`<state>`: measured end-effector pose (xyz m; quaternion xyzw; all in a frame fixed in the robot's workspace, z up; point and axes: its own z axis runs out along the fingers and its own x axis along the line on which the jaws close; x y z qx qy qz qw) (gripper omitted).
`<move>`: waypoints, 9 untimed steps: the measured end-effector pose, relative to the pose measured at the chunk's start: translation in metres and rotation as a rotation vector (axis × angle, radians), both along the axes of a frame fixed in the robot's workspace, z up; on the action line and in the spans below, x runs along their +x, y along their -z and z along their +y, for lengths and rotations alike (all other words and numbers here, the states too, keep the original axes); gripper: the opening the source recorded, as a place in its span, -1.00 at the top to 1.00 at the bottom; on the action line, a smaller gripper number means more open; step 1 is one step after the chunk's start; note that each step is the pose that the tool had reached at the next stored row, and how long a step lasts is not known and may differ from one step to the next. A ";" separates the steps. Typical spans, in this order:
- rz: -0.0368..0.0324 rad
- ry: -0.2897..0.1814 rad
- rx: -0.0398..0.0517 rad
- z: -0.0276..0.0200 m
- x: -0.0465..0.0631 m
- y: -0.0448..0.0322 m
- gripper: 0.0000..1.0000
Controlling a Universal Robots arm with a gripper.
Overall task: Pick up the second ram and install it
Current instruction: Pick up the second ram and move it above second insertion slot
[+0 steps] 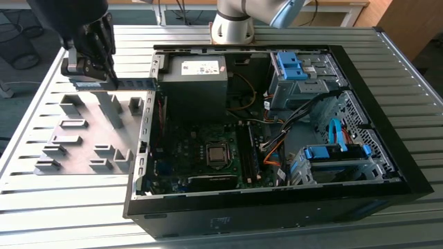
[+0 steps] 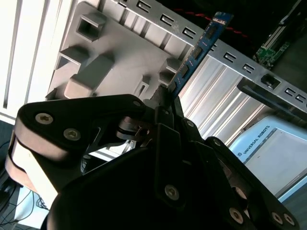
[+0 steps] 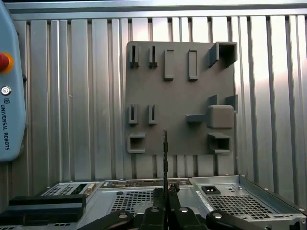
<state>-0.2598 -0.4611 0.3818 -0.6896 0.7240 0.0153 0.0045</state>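
My gripper (image 1: pixel 95 78) is shut on the second ram (image 1: pixel 128 83), a blue stick held level in the air. It hangs above the grey holder plate (image 1: pixel 83 150), beside the edge of the open computer case (image 1: pixel 149 129) on the exterior view's left. In the second wrist view the ram (image 2: pixel 199 48) sticks out from between the black fingers (image 2: pixel 163 103) towards the case wall. In the first wrist view the ram (image 3: pixel 165 153) is seen edge-on above the gripper (image 3: pixel 165 191), in front of the holder plate (image 3: pixel 177 96).
The case lies open on a slatted metal table (image 1: pixel 62 207), showing its motherboard (image 1: pixel 207 155), power supply (image 1: pixel 197 70) and blue drive cages (image 1: pixel 332 155). The arm's base (image 1: pixel 232 23) stands behind the case. A teach pendant (image 3: pixel 9 86) lies on the table.
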 end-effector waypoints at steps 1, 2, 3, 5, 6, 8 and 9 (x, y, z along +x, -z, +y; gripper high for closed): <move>0.0000 0.000 0.0000 0.0000 0.001 0.0000 0.72; -0.0001 0.000 0.0000 0.0000 0.003 0.0001 0.72; 0.0000 0.000 0.0001 0.0000 0.004 0.0001 0.72; 0.0000 0.000 0.0000 0.0000 0.007 0.0001 0.72; 0.0000 0.000 0.0000 0.0000 0.009 0.0001 0.72; 0.0001 0.000 -0.0001 0.0000 0.012 0.0000 0.72; 0.0000 0.000 0.0000 0.0000 0.013 0.0001 0.72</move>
